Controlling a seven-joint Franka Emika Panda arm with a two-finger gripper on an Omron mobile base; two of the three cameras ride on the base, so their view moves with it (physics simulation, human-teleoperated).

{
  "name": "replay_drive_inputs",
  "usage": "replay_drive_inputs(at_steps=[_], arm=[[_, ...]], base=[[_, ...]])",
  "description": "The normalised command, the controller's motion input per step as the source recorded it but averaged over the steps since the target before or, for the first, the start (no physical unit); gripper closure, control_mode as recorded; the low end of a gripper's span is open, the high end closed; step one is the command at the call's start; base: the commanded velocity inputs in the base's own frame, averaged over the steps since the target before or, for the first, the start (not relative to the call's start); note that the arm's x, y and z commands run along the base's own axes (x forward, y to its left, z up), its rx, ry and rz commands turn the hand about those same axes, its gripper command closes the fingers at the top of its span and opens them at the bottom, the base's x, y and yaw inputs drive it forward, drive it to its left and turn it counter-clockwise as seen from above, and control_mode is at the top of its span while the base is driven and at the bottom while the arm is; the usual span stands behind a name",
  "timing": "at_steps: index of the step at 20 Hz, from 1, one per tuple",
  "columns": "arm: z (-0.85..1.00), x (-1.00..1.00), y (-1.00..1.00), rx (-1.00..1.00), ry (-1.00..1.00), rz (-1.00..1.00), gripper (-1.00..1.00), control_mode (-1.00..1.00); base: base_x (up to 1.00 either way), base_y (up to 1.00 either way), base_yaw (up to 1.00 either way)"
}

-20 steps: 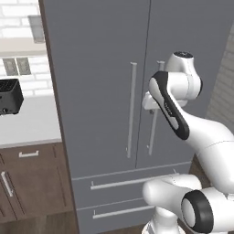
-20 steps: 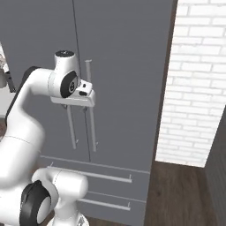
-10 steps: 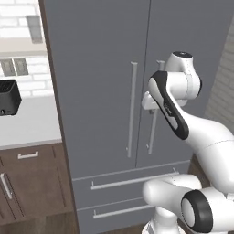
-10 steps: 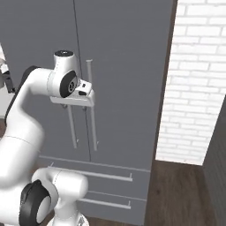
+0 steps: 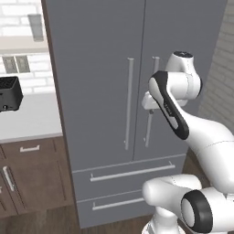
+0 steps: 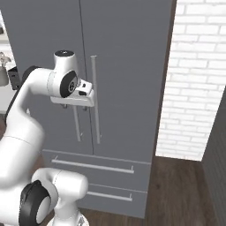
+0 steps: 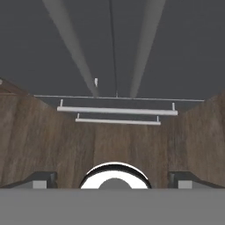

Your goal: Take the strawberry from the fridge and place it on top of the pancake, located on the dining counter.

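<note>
Our fingertips [image 7: 44,179] sit far apart at the bottom corners of the hand view, so we read the gripper [image 7: 113,181] as wide open and holding nothing; it looks down along the fridge [image 5: 114,73] front towards the floor [image 7: 48,140], with the two bar handles running up the frame and the two drawer handles as pale bars across its middle.

In the left base view the hand is at mid-right, just beside the right handle [image 5: 151,98]; whether it touches the bar we cannot tell; in the right base view the hand sits at left of centre, over the left handle [image 6: 76,121] as seen from there, with the other handle [image 6: 95,97] just to its right.

We judge the step in hand to be opening the fridge: both doors are shut, so the strawberry, presumably inside, is hidden; how it looks we cannot say.

The next move, as we judge it, calls for bringing the fingers around one bar, closing on it and pulling the door out in an arc; a poor hold could slip off the smooth bar.

The fridge is tall, matte grey, with two lower drawers [image 5: 130,171].
</note>
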Motion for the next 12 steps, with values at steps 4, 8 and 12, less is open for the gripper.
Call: replay_drive_inputs(at_steps=[4,8,12], arm=[[0.00,0.00,0.00,0.00,0.00,0.00,-1.00,1.00],[0.00,0.00,0.00,0.00,0.00,0.00,-1.00,1.00],[0.00,0.00,0.00,0.00,0.00,0.00,-1.00,1.00]], base=[[-0.40,0.12,0.00],[-0.38,0.12,0.00],[-0.18,0.05,0.00]])
